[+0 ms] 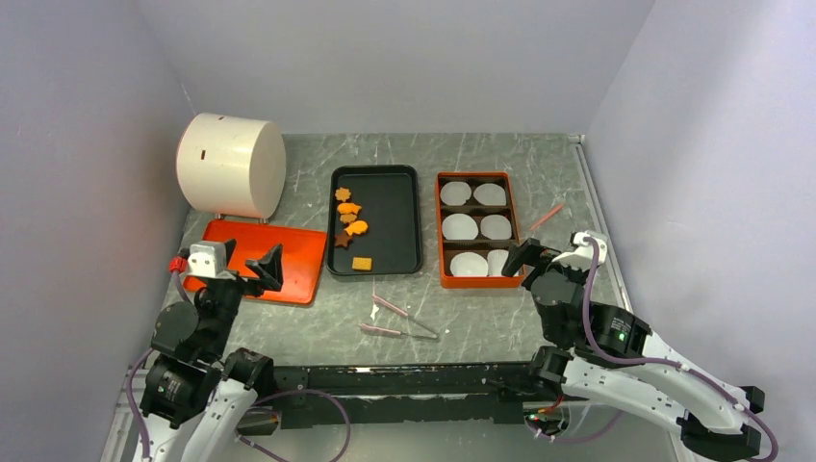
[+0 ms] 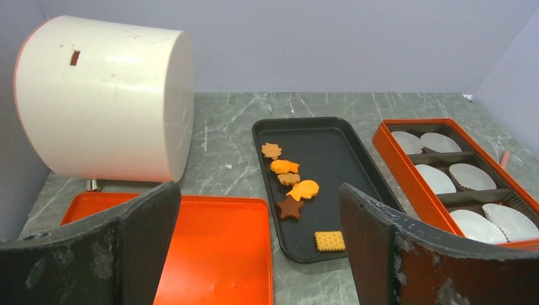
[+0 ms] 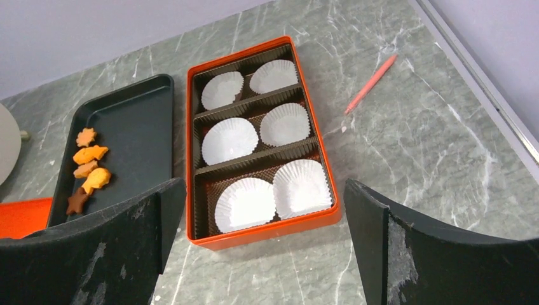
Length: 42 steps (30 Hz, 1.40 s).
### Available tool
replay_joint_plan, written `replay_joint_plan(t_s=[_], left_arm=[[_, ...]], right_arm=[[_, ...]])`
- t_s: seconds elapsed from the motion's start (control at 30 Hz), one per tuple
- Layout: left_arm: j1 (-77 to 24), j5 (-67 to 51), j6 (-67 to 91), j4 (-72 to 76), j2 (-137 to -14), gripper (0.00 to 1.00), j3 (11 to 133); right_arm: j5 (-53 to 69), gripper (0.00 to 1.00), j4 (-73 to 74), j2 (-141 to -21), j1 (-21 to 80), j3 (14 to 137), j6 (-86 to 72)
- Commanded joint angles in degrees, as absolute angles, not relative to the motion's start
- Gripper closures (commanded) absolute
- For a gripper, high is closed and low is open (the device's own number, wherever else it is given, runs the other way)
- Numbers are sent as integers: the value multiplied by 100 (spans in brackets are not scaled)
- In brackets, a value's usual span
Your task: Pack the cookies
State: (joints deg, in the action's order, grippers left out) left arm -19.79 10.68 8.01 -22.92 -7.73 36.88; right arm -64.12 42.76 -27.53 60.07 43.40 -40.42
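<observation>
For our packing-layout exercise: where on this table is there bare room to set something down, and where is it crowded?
Crowded: the orange box, full of paper cups; tweezers lie before the black tray. Free: that tray's right half, beside the cookies; the orange lid; the table strip behind tray and box.

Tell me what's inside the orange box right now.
The orange box holds six white paper cups, two per compartment, all empty; the cookies lie on the black tray. The floor under the cups is covered.

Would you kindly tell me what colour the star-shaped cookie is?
The star-shaped cookie is dark brown, clearest in the left wrist view.
</observation>
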Motion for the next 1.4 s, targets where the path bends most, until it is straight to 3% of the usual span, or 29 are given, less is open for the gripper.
replay_joint_plan(t_s=[0.0,0.4,0.97,1.2,1.37], left_arm=[[-1942,803,825,-2030,-883,2,3646],[-1942,749,787,-1849,-850,2,3403],[-1942,1174,878,-1912,-853,2,3333],[-1942,1059,1207,-1970,-853,2,3362],[-1942,693,1385,-2138,-1150,2,3530]], right_arm=[[-6328,0,3955,-2682,6016,4287,-3846],[-4893,0,2642,-3266,6013,3816,-2584],[-1406,4,1318,-6106,6021,3855,-1428],[-561,15,822,-7162,6023,3798,-1275],[-409,29,414,-7701,6022,3792,-1202]])
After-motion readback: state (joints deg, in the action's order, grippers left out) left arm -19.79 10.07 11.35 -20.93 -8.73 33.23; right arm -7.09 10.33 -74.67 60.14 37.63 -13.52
